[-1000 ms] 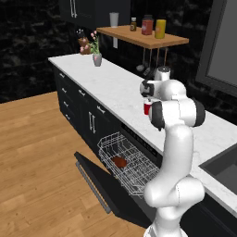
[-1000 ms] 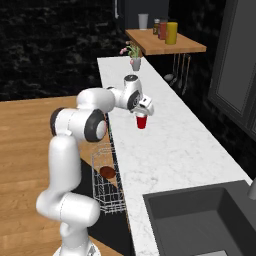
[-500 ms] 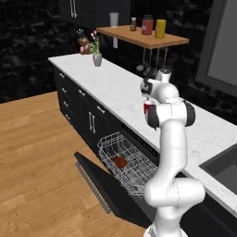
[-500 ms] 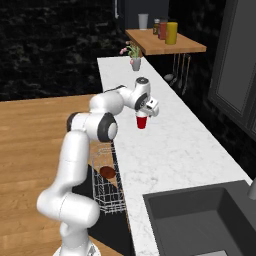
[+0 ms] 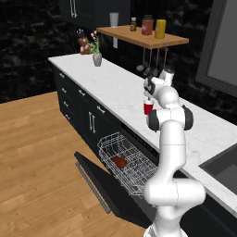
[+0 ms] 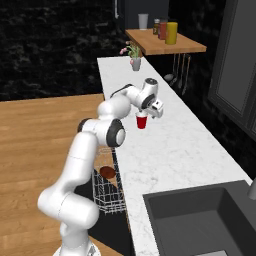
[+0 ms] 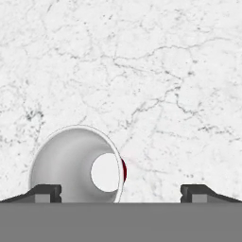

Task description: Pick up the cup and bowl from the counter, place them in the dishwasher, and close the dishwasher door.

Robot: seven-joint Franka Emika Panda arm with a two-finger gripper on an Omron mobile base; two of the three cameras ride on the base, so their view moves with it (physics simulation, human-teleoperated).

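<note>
- Centrally in the right base view, the cup (image 6: pixel 142 120) stands upright on the counter (image 6: pixel 165 150), below and to the left of the gripper's middle; in the left base view it (image 5: pixel 148 108) sits just left of the arm's upper links.
- Hand view: the cup's (image 7: pixel 78 165) pale interior lies at lower left, offset toward the left finger tip — the jaws are spread wide and grip nothing, with bare marble between the cup and the right tip.
- Handling, as a judgement: a small plastic cup is likely light, stiff and smooth-walled, so it may tip or slide if nudged on one side. The tapered wall just below the white rim looks the best place to take hold, with the fingers straddling it evenly.
- The bowl (image 5: pixel 119 162) rests in the white rack of the dishwasher (image 5: pixel 125 159), lower centre of the left base view, above the lowered dishwasher door (image 5: pixel 99 185); in the right base view it (image 6: pixel 107 172) is in plain sight just right of the arm.
- Hard to make out: the cup's lower edge is cut off in the hand view, and whether the left finger tip touches the rim cannot be told — the base views are too coarse to settle it.
</note>
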